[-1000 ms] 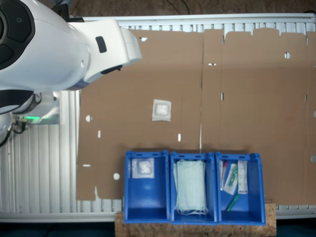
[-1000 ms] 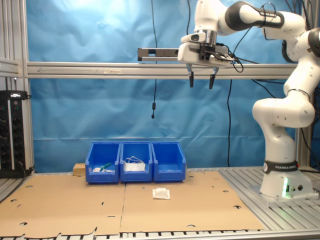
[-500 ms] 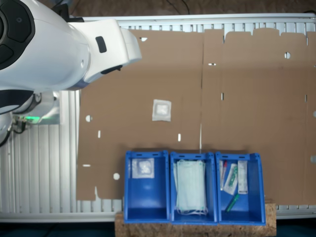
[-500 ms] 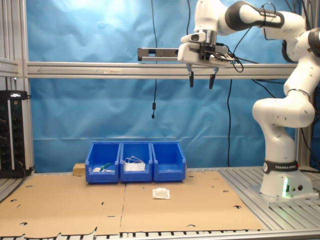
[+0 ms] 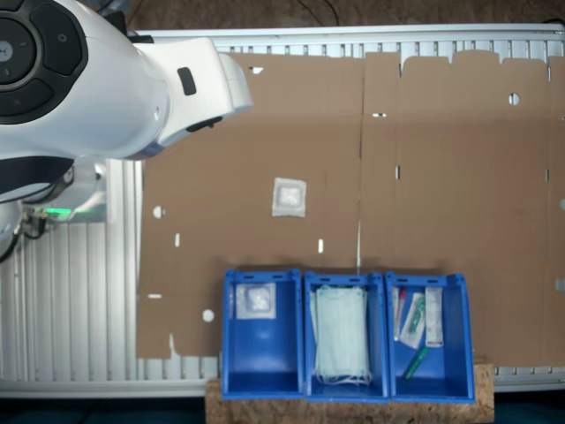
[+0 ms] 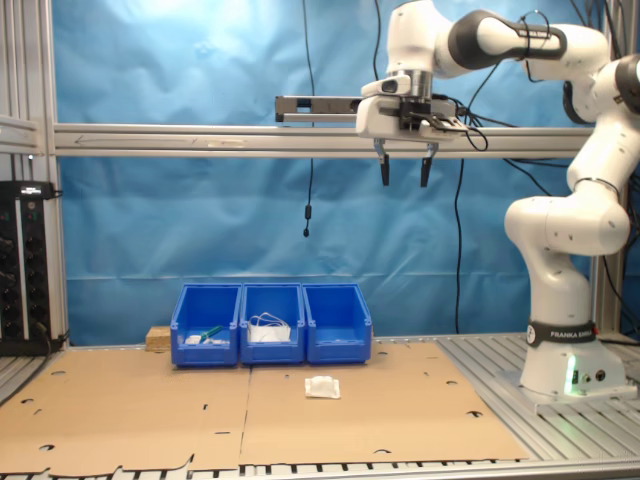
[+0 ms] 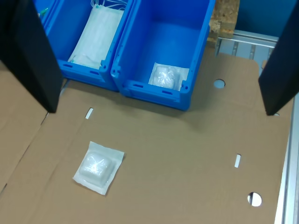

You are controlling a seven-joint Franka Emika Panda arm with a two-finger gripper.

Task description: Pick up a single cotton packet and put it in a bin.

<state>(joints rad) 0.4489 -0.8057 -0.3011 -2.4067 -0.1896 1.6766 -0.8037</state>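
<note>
A small square translucent cotton packet [image 5: 289, 196] [image 6: 322, 387] [image 7: 98, 167] lies flat on the brown cardboard in front of the row of blue bins. The bin [image 5: 262, 364] [image 6: 338, 325] [image 7: 173, 39] at the end of the row nearest the robot base holds one small white packet. My gripper [image 6: 404, 182] hangs high above the table, open, with nothing between its fingers. In the wrist view the two dark fingers [image 7: 32, 60] frame the packet and the bin far below. The white arm body [image 5: 97, 79] covers the first exterior view's upper left.
The middle bin [image 5: 309, 331] [image 6: 270, 322] holds pale green masks. The far bin [image 5: 450, 340] [image 6: 207, 322] holds slim assorted packets. Cardboard [image 5: 441, 177] covers the table. A horizontal frame rail [image 6: 180, 140] crosses behind the gripper, and the robot base [image 6: 565, 365] stands at the second exterior view's right.
The gripper has dropped slightly, still open. The packet and bins have not moved.
</note>
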